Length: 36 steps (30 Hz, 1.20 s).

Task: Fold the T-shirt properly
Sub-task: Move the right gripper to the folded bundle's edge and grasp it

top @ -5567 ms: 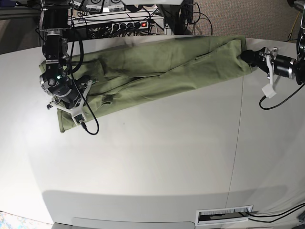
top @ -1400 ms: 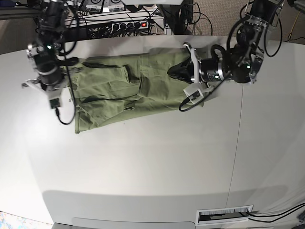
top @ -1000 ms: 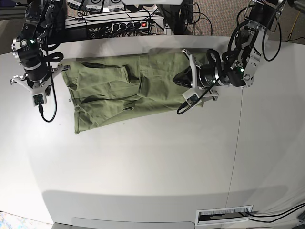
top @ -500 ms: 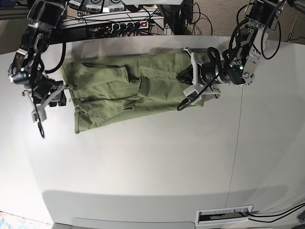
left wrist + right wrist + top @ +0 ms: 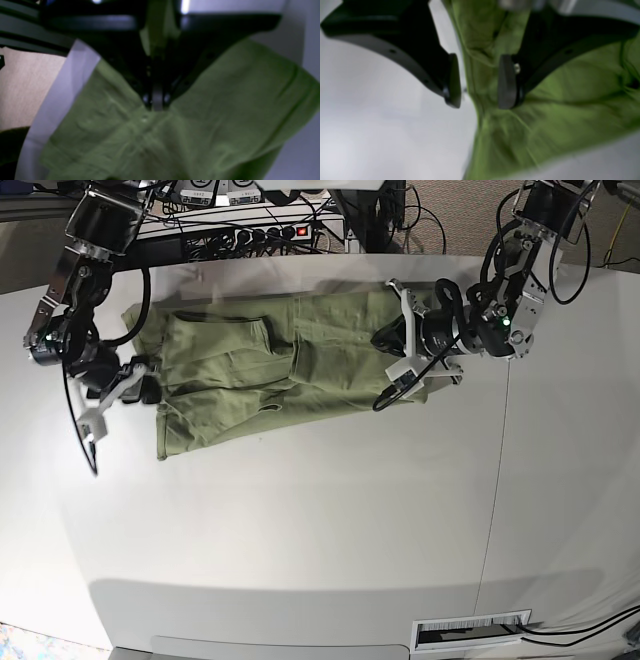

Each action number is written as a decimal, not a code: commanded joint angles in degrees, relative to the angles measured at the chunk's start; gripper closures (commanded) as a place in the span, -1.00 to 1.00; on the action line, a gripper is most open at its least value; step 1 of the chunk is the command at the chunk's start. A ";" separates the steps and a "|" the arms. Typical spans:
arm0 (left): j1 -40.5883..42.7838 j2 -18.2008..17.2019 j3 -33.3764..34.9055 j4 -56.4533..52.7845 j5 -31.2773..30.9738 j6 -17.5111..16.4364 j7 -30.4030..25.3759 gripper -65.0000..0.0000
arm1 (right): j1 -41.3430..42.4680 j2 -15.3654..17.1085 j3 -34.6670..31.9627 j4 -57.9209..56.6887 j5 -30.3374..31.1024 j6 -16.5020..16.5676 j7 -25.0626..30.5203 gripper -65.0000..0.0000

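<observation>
- Straddling the T-shirt's (image 5: 270, 375) left edge, right hand (image 5: 477, 80) gapes wide, nothing pinched; closing here risks catching a single layer and skewing the fold.
- Left hand (image 5: 156, 100) is shut and empty above the cloth.
- Shirt: olive, wrinkled, spread across the tabletop's (image 5: 320, 520) far side.

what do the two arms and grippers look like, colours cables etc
Both arms are black, jointed segments with silver-white brackets, looping black cables and a small green indicator light. The left gripper has black, wedge-shaped fingers. The right gripper has black angular fingers ending in flat dark pads, with a small silver screw.
</observation>
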 commanded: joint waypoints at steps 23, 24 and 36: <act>0.96 -0.17 -0.33 0.76 -1.07 -0.26 -1.05 1.00 | 18.67 3.02 -0.09 -25.14 8.20 3.37 -9.11 0.20; 0.98 -0.17 -0.33 0.76 -1.07 -0.24 -1.07 1.00 | 18.67 3.02 -0.37 -25.14 8.20 3.37 -9.11 0.20; 0.98 -0.17 -0.33 0.76 -1.03 -0.26 -1.46 1.00 | 18.05 2.34 -5.57 -25.11 11.93 3.32 -9.11 0.20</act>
